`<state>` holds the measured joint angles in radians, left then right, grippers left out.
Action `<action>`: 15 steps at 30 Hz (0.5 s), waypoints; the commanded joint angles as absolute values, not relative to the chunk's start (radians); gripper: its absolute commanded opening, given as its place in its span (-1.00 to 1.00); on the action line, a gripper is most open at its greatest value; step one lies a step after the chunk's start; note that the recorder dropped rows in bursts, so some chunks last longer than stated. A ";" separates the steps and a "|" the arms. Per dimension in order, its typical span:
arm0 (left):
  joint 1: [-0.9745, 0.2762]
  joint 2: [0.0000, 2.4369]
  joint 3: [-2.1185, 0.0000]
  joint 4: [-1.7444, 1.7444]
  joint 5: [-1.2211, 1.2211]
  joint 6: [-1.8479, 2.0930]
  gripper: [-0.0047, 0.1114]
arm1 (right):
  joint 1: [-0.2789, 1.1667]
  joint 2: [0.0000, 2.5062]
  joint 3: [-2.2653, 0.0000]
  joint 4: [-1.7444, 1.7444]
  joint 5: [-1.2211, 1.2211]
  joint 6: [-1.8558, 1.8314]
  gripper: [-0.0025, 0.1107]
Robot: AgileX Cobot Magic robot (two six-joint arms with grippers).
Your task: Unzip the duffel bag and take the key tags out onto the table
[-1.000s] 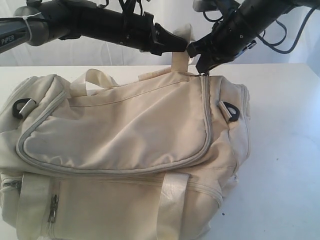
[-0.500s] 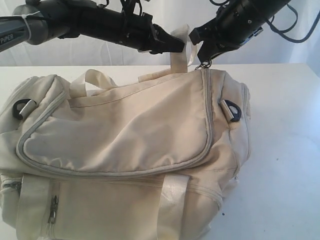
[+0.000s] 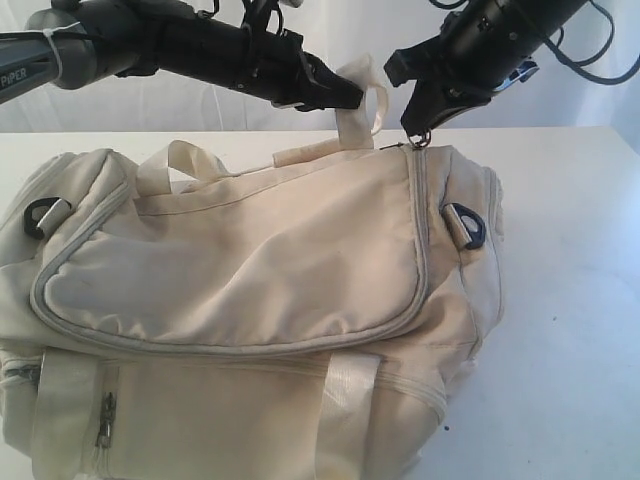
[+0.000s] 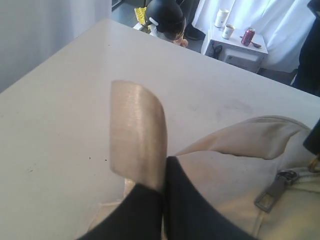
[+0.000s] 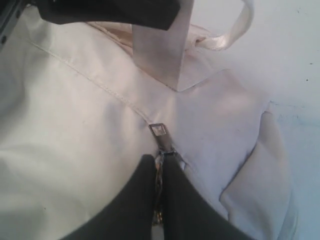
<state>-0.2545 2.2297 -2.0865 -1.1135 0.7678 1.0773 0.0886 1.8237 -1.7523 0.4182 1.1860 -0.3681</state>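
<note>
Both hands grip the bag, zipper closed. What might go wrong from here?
1. The right hand pinches only the small zipper pull at its tips; it may slip out under tension.
2. The grey zipper bends sharply at a corner and may jam there.
3. The left hand holds just a strap, so the duffel bag may slide across the table.

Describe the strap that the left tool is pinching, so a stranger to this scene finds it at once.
Start at the cream duffel bag lying on the white table. Along its far top edge, one shiny webbing strap stands upright, pinched by the left tool. The other handle droops on the bag and the front strap lies sewn flat.
</note>
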 commanded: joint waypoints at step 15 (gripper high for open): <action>-0.252 2.212 -2.094 -1.128 0.758 1.064 -0.92 | 0.110 1.614 -1.554 0.417 1.221 -0.335 -0.96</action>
